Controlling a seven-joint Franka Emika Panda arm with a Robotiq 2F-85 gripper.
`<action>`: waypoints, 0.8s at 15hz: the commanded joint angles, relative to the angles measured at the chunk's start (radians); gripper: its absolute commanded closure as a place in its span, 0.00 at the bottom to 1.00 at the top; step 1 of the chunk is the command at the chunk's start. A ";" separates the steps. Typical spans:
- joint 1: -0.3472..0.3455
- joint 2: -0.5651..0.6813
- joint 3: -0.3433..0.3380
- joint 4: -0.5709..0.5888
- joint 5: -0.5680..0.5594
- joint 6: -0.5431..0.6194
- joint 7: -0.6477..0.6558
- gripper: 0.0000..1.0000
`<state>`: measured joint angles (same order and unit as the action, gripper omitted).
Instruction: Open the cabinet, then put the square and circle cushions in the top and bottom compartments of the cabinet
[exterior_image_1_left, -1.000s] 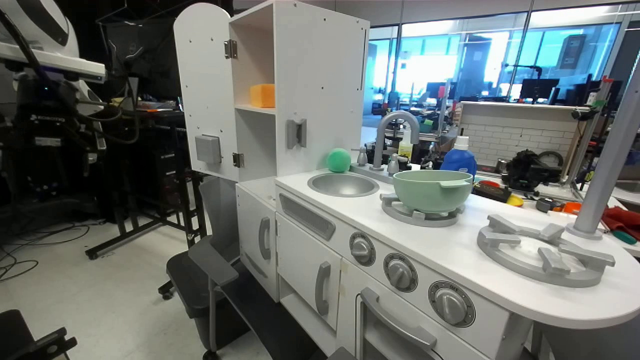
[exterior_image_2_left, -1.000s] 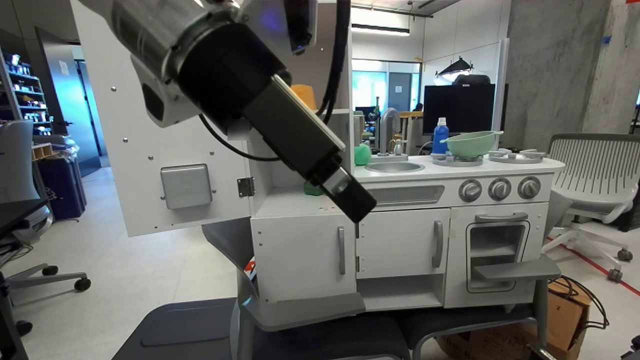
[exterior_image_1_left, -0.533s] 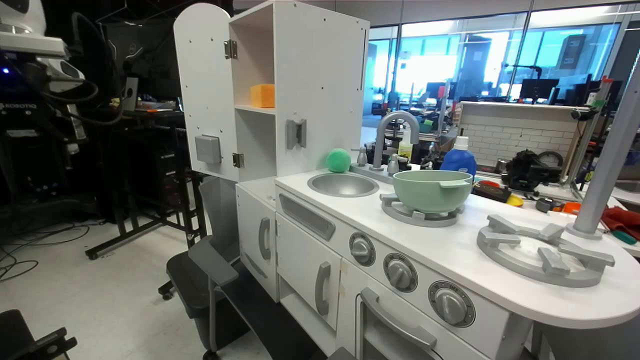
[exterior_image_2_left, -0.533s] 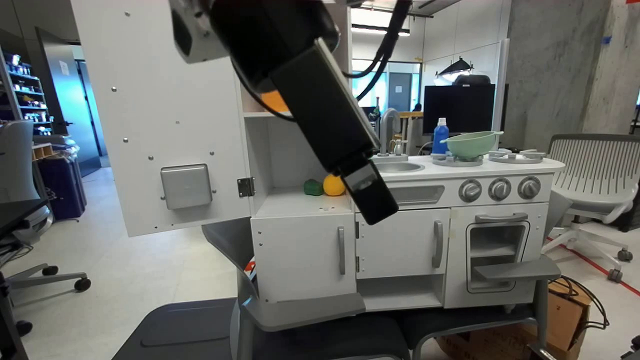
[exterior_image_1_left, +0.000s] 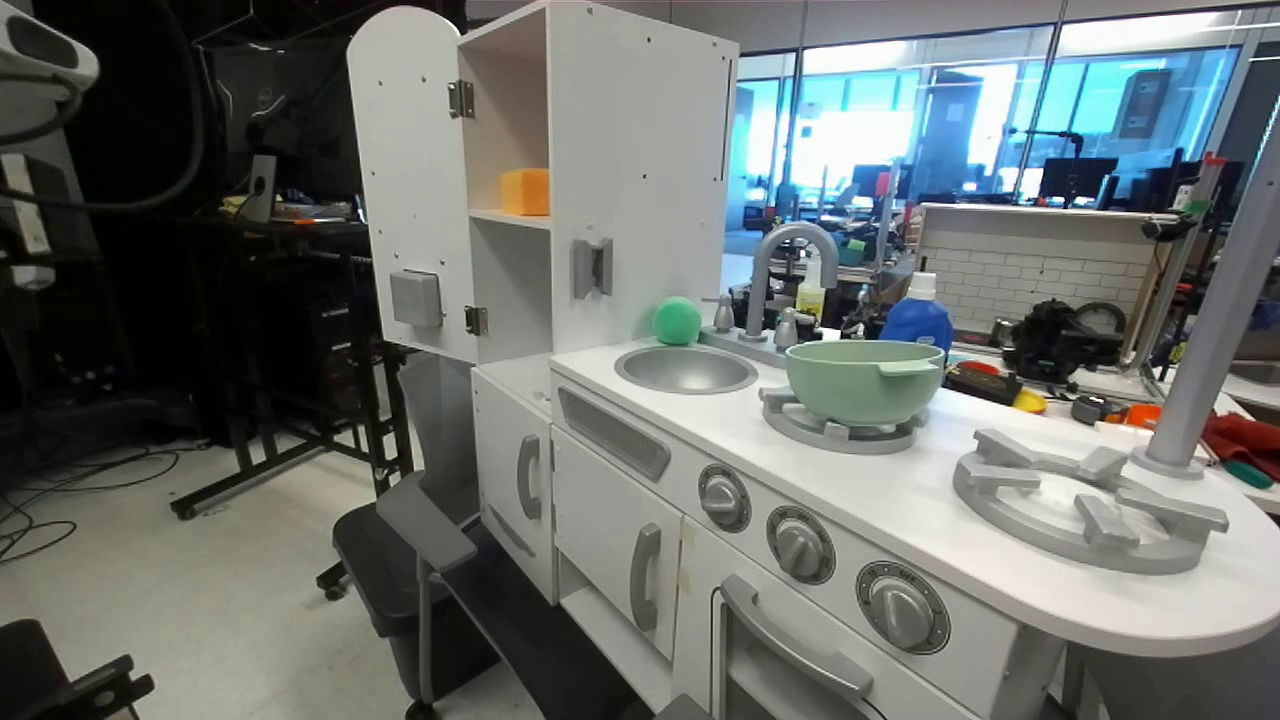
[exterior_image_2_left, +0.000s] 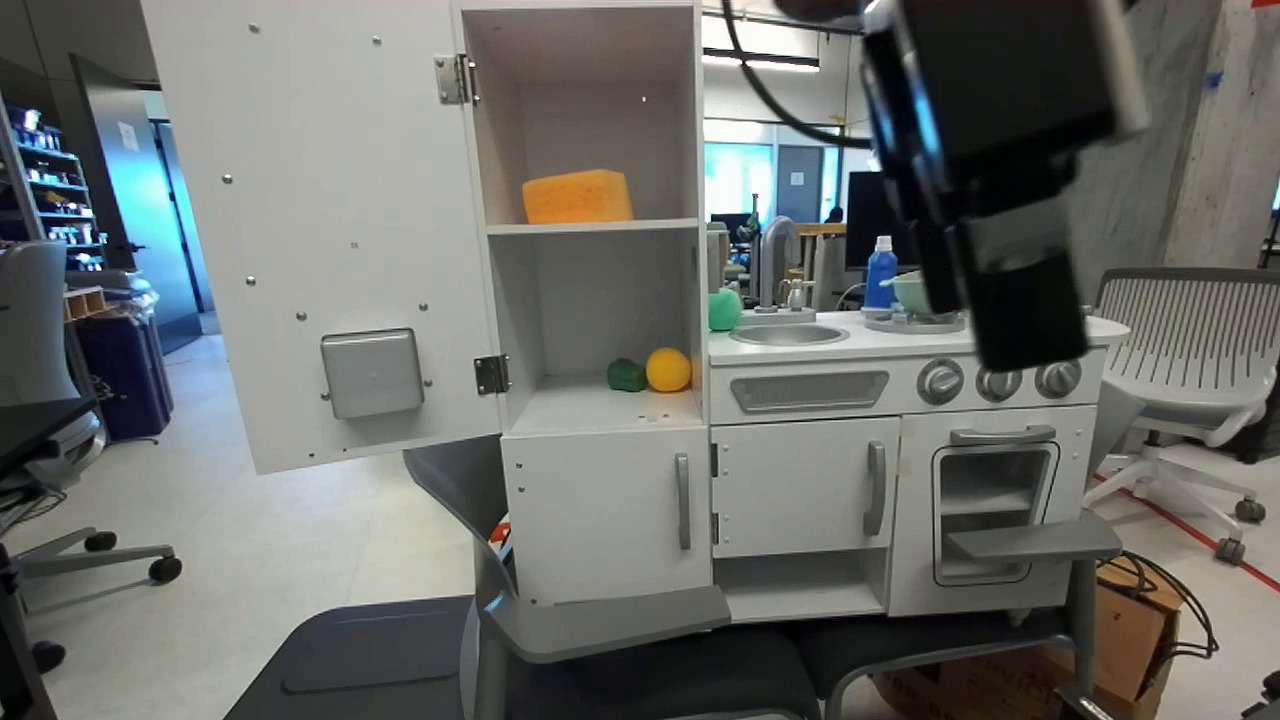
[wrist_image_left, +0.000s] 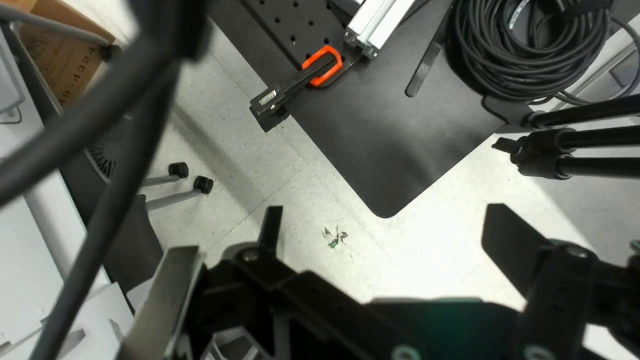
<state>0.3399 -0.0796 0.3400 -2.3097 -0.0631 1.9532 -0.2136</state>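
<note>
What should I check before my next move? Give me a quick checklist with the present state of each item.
1. Cabinet door wide open: ok.
2. Orange square cushion in the top compartment: ok.
3. Round yellow cushion in the bottom compartment, beside a dark green object: ok.
4. Gripper open, holding nothing: ok.
5. Gripper apart from the cabinet: ok.
6. Gripper's clearance over the black tabletop in the wrist view: cannot tell.

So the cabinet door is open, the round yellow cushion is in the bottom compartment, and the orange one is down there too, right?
Not quite: the orange cushion is in the top compartment, as both exterior views show. The cabinet door is open, and the round yellow cushion is in the bottom compartment.
</note>
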 joint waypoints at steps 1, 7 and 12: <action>-0.008 -0.253 -0.038 -0.197 0.101 0.058 0.020 0.00; -0.048 -0.605 -0.174 -0.321 0.126 -0.023 0.072 0.00; -0.171 -0.807 -0.267 -0.270 0.071 -0.164 0.120 0.00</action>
<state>0.2313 -0.7812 0.1093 -2.5977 0.0340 1.8482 -0.1240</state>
